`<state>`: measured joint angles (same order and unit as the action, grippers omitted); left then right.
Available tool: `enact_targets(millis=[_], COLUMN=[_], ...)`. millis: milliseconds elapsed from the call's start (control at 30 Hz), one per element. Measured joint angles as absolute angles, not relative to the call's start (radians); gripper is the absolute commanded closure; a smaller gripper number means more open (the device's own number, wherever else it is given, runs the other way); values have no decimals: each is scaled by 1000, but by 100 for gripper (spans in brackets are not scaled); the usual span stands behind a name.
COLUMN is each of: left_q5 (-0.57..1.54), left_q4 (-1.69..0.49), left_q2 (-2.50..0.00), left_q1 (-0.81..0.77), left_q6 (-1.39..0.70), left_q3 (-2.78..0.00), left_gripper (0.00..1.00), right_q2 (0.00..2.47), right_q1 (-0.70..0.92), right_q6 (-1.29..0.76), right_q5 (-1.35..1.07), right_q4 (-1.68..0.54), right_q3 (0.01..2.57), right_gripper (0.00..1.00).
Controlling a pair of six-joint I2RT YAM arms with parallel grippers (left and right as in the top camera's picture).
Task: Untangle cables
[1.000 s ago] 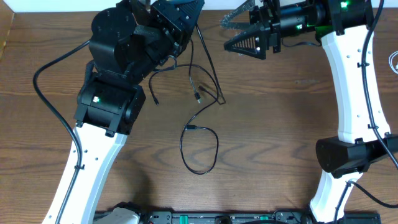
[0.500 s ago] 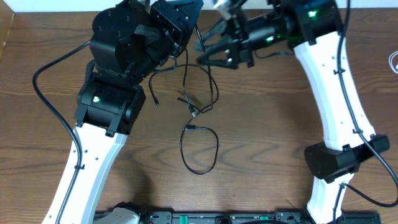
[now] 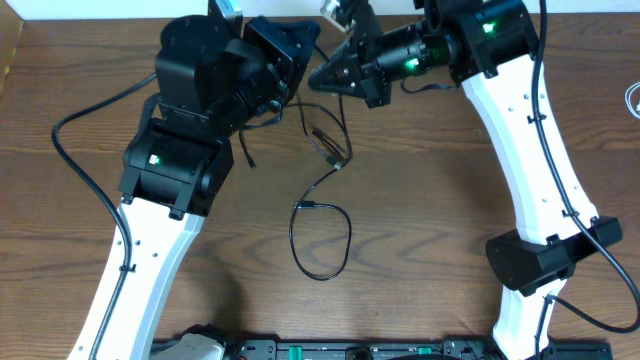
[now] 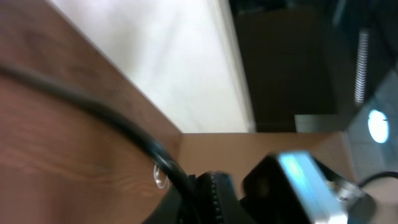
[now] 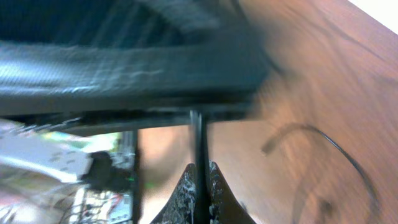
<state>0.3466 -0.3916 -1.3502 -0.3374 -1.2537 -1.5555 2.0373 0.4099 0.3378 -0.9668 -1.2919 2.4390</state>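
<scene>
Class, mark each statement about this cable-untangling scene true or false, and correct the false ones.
1. The right tool is closed on a thin black cable. True.
2. Part of the black cable lies in a loop on the table. True.
3. The table is white plastic. False: it is brown wood.
4. The right tool hangs directly over the loop. False: it is close to the left tool at the top of the overhead view, and the loop lies lower down, apart from both.
</scene>
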Motion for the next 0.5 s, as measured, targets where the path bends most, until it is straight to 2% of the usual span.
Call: enact_targets(millis=[100, 167, 500], left_q5=[325, 313, 307], left_q4=[-463, -497, -601], left_q2=[-1350, -1350, -1350], left_q1=[-337, -337, -337], left_q6=[-1200, -1131, -832], left_q3=[-1555, -1555, -1555], left_gripper=[62, 57, 54], right_q2=[2035, 2025, 1794], right_q1=[387, 358, 135], right_q6=[256, 208, 24], right_q5=[-838, -755, -547], right_q4=[-1278, -1264, -1165], right_q3=[2439, 2438, 2431], right_gripper=[99, 99, 99])
